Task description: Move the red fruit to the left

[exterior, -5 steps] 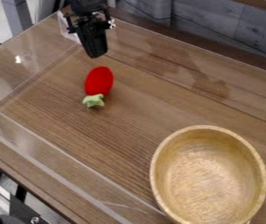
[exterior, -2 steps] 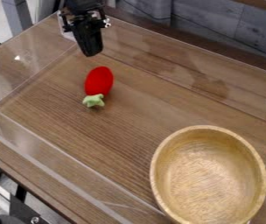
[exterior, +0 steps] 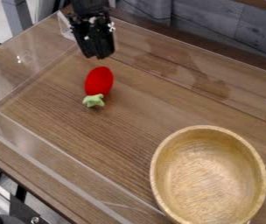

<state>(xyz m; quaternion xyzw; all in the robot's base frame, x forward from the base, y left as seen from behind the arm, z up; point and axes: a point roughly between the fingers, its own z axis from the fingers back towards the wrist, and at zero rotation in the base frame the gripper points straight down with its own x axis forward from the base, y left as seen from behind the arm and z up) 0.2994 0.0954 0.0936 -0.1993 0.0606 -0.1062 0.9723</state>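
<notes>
Overhead oblique view of a wood-grain surface (exterior: 159,105) enclosed by low transparent walls (exterior: 31,140). The red fruit (exterior: 97,84), taken here as the landmark, lies on its side on the bare wood in the upper left part of the enclosure; its red body points toward the far wall and its pale green leafy cap (exterior: 94,101) points toward the near edge. The black gripper (exterior: 98,52) hangs directly beyond the fruit's red end, on the far side of it, pointing steeply downward. Its jaws stand parted, a narrow gap showing between the two dark fingers, and they hold nothing; their tips end just beyond the top of the fruit, and whether they touch it cannot be told from this angle. The round wooden bowl (exterior: 209,175) sits well apart from the fruit, toward the near right corner of the enclosure, upright and with nothing visible inside it. The stretch of surface between fruit and bowl shows only wood grain and faint reflections from the clear walls. Beyond the far wall, behind the gripper as seen from the fruit, lie grey planks and dark, indistinct shapes. At the near left corner, outside the transparent wall, parts of a dark frame are visible.
</notes>
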